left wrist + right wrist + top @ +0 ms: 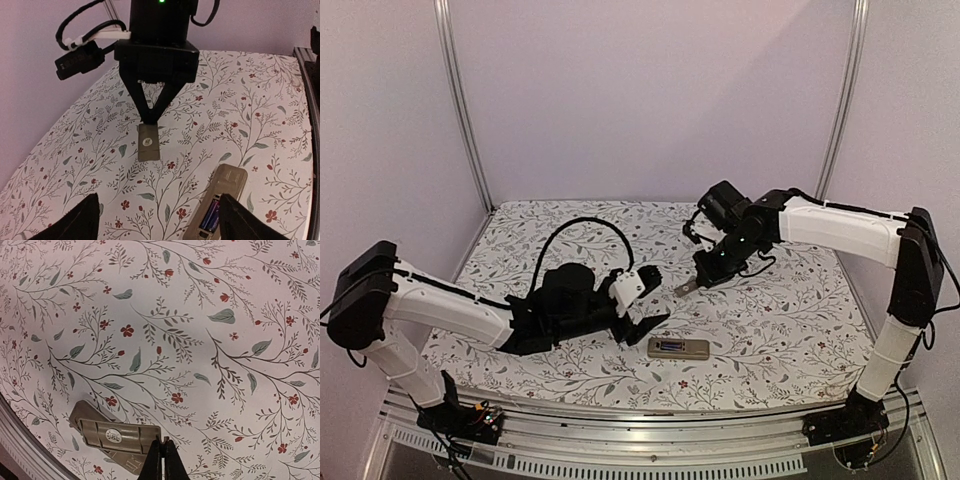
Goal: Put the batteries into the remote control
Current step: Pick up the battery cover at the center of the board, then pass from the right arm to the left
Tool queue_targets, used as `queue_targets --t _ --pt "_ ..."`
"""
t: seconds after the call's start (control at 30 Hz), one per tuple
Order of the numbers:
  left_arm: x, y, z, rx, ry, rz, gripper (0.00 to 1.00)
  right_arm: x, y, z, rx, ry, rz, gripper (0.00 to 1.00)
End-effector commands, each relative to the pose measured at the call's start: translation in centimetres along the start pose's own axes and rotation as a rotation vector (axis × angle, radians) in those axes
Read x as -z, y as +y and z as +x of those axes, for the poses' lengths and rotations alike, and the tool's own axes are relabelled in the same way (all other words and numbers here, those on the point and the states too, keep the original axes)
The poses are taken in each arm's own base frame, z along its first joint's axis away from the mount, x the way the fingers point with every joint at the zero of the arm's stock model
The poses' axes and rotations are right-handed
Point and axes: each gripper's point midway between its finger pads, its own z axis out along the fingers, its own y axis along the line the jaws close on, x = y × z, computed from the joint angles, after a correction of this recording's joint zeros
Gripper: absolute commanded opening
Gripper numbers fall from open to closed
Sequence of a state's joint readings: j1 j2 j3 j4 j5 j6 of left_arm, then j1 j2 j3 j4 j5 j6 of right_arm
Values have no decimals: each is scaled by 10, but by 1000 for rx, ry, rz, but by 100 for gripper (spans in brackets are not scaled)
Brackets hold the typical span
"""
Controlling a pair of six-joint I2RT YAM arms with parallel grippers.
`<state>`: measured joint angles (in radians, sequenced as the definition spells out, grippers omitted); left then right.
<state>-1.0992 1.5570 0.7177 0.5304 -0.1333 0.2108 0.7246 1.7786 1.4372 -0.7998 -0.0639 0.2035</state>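
The remote control (678, 348) lies back-up near the table's front edge, with its battery bay uncovered. In the left wrist view the remote control (227, 187) shows two dark bluish batteries (212, 215) lying side by side in the bay. My left gripper (655, 300) hovers open just left of and above it, and its right fingertip (260, 220) hides the remote's near edge. My right gripper (163, 460) is shut on the end of a flat grey-tan battery cover (107, 434) with a round sticker. The cover (686, 289) hangs a little above the cloth, behind the remote.
A floral tablecloth (790, 320) covers the table. White walls with metal posts (465, 110) close in the back and sides. A metal rail (650, 425) runs along the near edge by the arm bases. A black cable (570, 235) loops above my left arm.
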Motion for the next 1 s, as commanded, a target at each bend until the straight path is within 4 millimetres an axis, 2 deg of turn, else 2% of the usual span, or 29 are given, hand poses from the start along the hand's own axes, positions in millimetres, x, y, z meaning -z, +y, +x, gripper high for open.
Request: queue_targets --t 0.0,0.1,0.2,0.3,0.4,0.6,0.77,0.97 --pt "1 -5 -21 -54 -127 24 81 27 47 -4 31 -34 -101 0" --pt "5 -8 -24 -74 -169 38 80 35 67 -6 53 -53 -127 0" --pt "-2 -4 -22 -81 -143 12 77 41 80 -9 69 -68 -151 0" --pt "-11 -2 -14 -84 -92 -6 74 46 88 -11 76 -80 -162 0" --pt "-11 4 -12 -83 -83 -38 68 52 94 -12 81 -94 -176 0" --pt "-14 9 -11 -83 -68 -63 58 60 99 -14 86 -120 -185 0" --pt "-17 15 -6 -79 -44 -100 53 62 99 -15 87 -125 -184 0" --pt "-20 20 -1 -82 -19 -129 40 63 100 -16 90 -132 -183 0"
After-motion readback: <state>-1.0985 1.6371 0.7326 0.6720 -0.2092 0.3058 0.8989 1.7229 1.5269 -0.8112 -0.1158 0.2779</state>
